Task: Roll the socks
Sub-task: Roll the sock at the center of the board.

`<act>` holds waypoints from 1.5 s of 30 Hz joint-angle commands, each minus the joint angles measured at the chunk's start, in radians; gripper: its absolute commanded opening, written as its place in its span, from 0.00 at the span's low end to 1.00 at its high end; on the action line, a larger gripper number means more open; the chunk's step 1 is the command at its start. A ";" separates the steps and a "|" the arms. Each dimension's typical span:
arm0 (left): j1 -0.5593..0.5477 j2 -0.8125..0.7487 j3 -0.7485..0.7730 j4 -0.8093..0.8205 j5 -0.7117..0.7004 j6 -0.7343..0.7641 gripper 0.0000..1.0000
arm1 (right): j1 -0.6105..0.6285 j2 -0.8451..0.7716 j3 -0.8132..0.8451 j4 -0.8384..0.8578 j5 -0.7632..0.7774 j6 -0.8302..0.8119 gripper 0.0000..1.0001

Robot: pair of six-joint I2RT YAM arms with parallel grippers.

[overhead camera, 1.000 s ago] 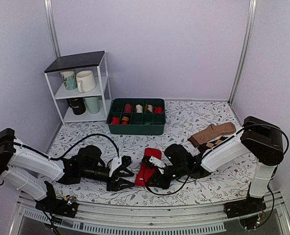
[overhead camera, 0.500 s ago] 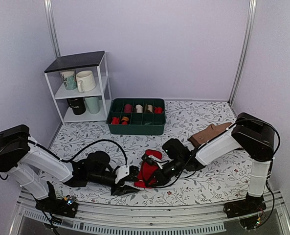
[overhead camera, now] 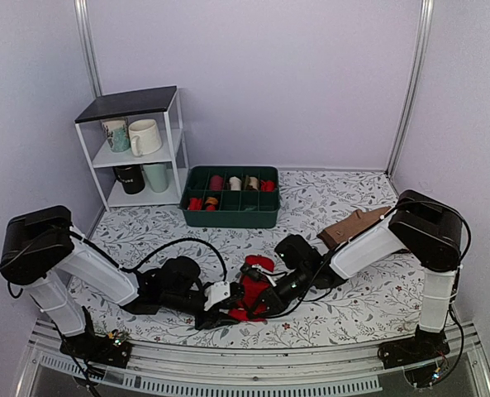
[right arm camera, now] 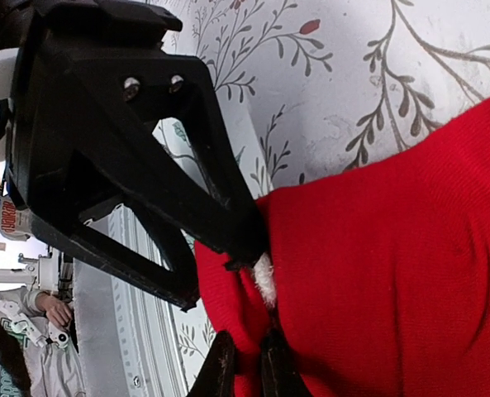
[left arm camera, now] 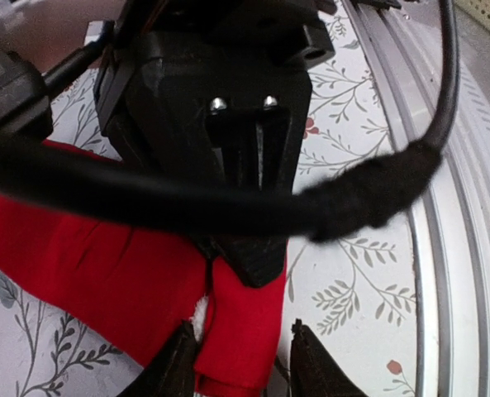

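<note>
Up front, the left gripper (left arm camera: 240,368) stands partly open, its jaws straddling the folded end of the socks (left arm camera: 104,281), a bright red pair laid out flat on the floral table (overhead camera: 335,198). Opposite, the right gripper (right arm camera: 246,368) is pinched tight on their fabric. Farther back sits a green bin (overhead camera: 230,218).

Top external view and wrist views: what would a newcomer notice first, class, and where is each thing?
The bright red socks at the table's near middle stand out, with the left gripper and right gripper on them from either side, the right one pinched shut on the fabric. Behind them sits a green divided tray holding small rolls. A shelf rack with mugs stands at the far left.
</note>
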 commanded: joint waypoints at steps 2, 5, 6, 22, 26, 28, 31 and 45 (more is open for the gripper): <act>-0.016 0.030 0.027 -0.034 -0.027 -0.015 0.35 | 0.008 0.112 -0.076 -0.288 0.095 0.005 0.06; -0.016 0.040 0.033 -0.046 -0.024 -0.023 0.29 | 0.008 0.115 -0.074 -0.289 0.087 0.004 0.06; -0.018 0.042 0.033 -0.048 -0.025 -0.026 0.29 | 0.008 0.115 -0.073 -0.288 0.085 0.003 0.06; -0.009 0.011 0.055 -0.152 0.060 -0.169 0.00 | 0.006 -0.032 -0.057 -0.206 0.170 0.002 0.23; -0.002 0.013 0.066 -0.207 0.121 -0.253 0.00 | 0.006 -0.254 -0.184 0.013 0.349 0.004 0.38; 0.002 0.020 0.068 -0.227 0.147 -0.291 0.00 | 0.009 -0.357 -0.267 0.139 0.404 -0.011 0.41; 0.012 0.034 0.082 -0.275 0.183 -0.342 0.00 | 0.032 -0.456 -0.372 0.270 0.471 -0.092 0.44; 0.070 0.095 0.097 -0.333 0.282 -0.459 0.00 | 0.283 -0.403 -0.360 0.293 0.623 -0.557 0.45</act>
